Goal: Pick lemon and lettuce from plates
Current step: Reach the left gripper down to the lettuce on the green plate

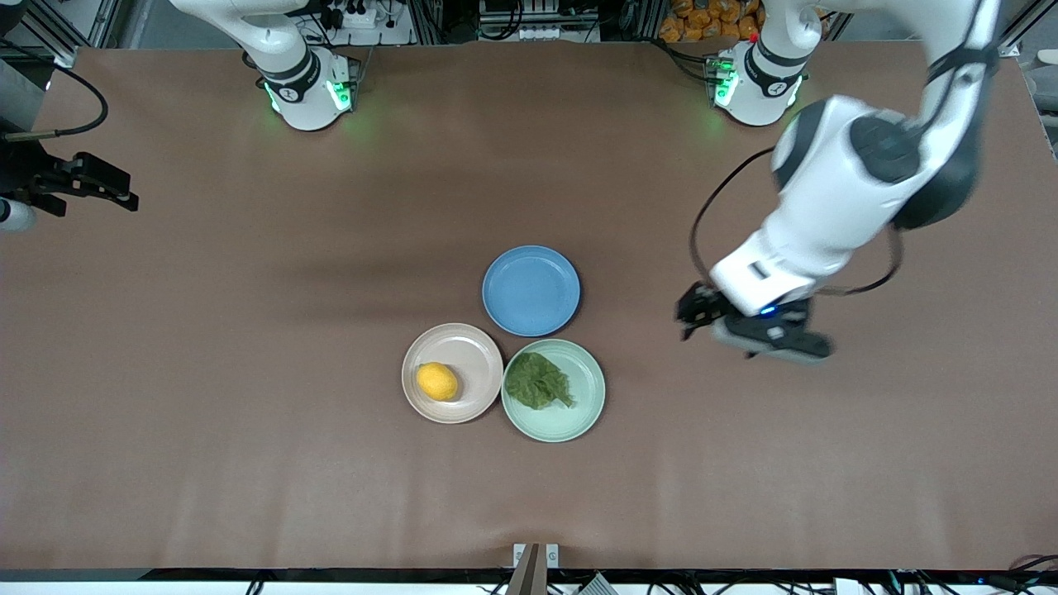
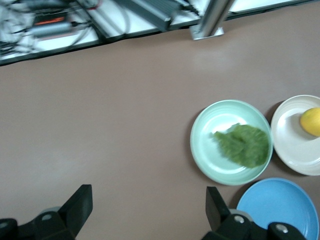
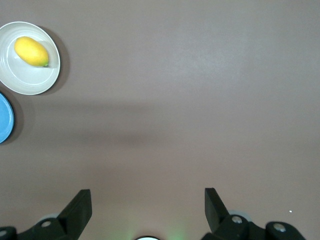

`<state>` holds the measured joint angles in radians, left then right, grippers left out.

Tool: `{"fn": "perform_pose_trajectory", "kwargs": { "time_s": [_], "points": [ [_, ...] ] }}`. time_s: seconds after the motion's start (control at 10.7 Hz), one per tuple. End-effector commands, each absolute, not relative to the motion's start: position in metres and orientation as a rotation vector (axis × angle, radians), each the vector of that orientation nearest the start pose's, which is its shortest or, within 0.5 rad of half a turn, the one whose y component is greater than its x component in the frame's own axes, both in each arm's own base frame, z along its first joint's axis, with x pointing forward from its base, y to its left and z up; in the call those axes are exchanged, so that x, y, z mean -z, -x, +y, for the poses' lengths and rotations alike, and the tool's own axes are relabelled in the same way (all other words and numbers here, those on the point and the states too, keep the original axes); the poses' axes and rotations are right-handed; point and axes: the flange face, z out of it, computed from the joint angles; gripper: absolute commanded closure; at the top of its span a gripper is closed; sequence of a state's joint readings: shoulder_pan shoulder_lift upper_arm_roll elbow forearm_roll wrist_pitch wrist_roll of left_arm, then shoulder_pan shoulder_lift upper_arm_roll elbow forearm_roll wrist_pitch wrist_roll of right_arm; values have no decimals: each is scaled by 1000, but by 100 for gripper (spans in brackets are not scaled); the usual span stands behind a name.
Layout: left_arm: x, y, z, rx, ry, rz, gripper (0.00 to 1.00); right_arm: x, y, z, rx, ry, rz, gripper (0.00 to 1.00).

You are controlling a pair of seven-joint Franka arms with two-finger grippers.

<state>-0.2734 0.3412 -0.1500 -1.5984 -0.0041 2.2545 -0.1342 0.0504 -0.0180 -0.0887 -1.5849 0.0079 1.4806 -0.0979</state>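
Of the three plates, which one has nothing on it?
The blue plate, the one farthest from the front camera, holds nothing. The beige plate carries the lemon and the mint green plate carries the lettuce.

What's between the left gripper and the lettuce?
Only bare table and the green plate's rim. The front view shows the open left gripper off the plate's side; lettuce untouched.

The table is showing a matt brown covering, smooth with faint creases. All 3 plates are looking smooth with a soft sheen: beige plate, mint plate, blue plate. The lemon is gleaming smooth; the lettuce is looking crinkled and dull. Arm shells are shining glossy white.
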Motion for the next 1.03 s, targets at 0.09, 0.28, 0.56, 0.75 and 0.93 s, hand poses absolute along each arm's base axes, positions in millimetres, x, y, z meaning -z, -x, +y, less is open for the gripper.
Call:
{"fn": "perform_pose_trajectory", "kwargs": {
  "time_s": [0.09, 0.28, 0.56, 0.75, 0.93],
  "points": [
    [-390, -643, -364, 676, 3296, 557, 0, -624, -534, -17, -142, 3133, -89, 0],
    [-342, -643, -389, 809, 3291, 592, 0, -624, -535, -9, -141, 3127, -111, 0],
    [-276, -628, -422, 956, 3302, 609, 0, -618, -538, 20, -155, 3112, -183, 0],
    [-237, -620, -434, 970, 3312, 607, 0, -613, -543, 46, -152, 3088, -249, 0],
    [-207, -618, -432, 1042, 3310, 578, 0, -604, -550, 73, -175, 3082, -317, 0]
  ]
}}
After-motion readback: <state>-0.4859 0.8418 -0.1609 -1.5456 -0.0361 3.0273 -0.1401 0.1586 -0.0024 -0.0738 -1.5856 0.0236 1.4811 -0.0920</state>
